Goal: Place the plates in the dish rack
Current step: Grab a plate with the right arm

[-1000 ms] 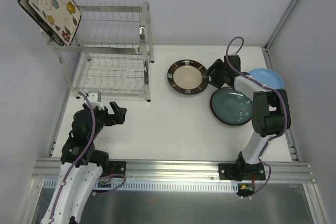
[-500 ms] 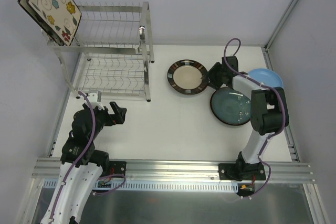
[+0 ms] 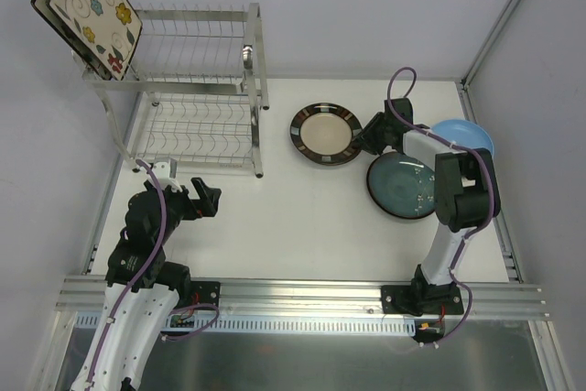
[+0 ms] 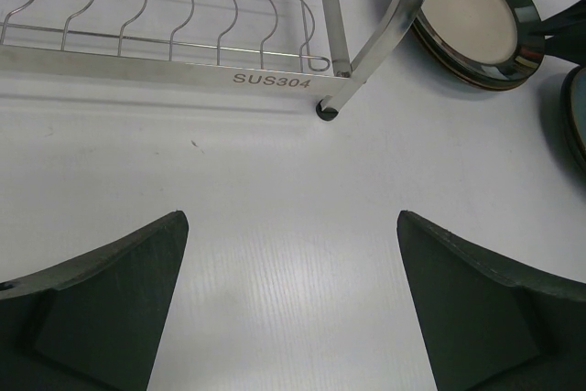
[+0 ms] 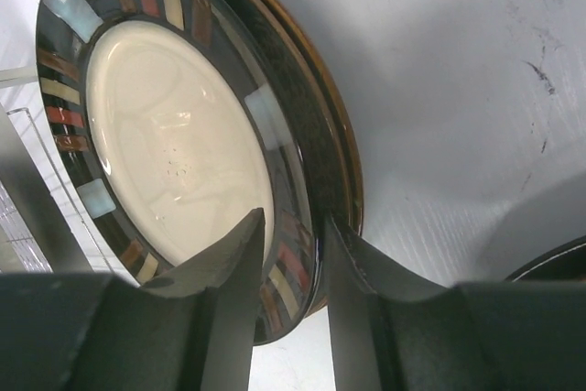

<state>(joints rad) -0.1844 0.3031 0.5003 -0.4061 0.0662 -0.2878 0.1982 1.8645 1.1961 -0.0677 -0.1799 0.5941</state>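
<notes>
Plate [image 5: 174, 135] is round, cream-centred, with dark striped rim.

Bright, even light is falling from overhead onto the white worktop [image 3: 311, 217], leaving soft shadows under the dish rack [image 3: 197, 89]. Glare is gleaming on the dark-rimmed plate [image 5: 174, 135], the right claw [image 5: 295, 222] is showing dark and blurred, and the left wrist view is bowing rack bars.
</notes>
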